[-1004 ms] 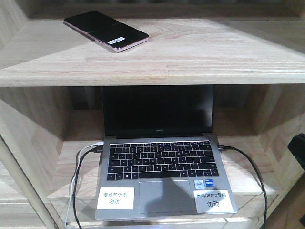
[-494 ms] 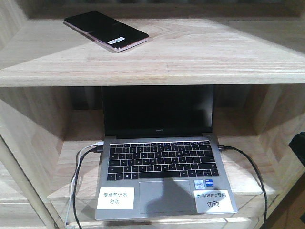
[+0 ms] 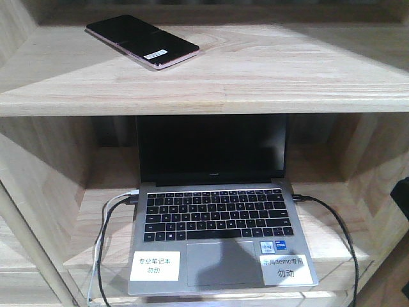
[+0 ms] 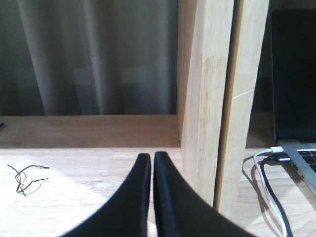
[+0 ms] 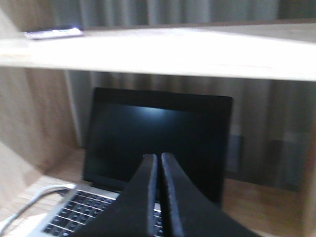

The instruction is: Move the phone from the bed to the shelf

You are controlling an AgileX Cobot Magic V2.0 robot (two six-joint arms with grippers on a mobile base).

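The black phone (image 3: pixel 142 41) with its pinkish edge and white sticker lies flat on the upper board of the wooden shelf (image 3: pixel 268 83), at the left. It shows edge-on at the top left in the right wrist view, phone (image 5: pixel 53 33). My right gripper (image 5: pixel 159 158) is shut and empty, pointing at the laptop screen below that board. My left gripper (image 4: pixel 151 157) is shut and empty, low over a shelf board left of an upright panel (image 4: pixel 207 108). The bed is out of view. Neither gripper appears in the front view.
An open grey laptop (image 3: pixel 220 224) sits on the lower board with black and white cables (image 3: pixel 105 230) plugged into both sides. Upright shelf panels (image 3: pixel 38 185) flank it. A small tangle of black wire (image 4: pixel 24 178) lies on the board left of my left gripper.
A dark part of the right arm at the right edge of the front view is still in frame. The phone has not moved.
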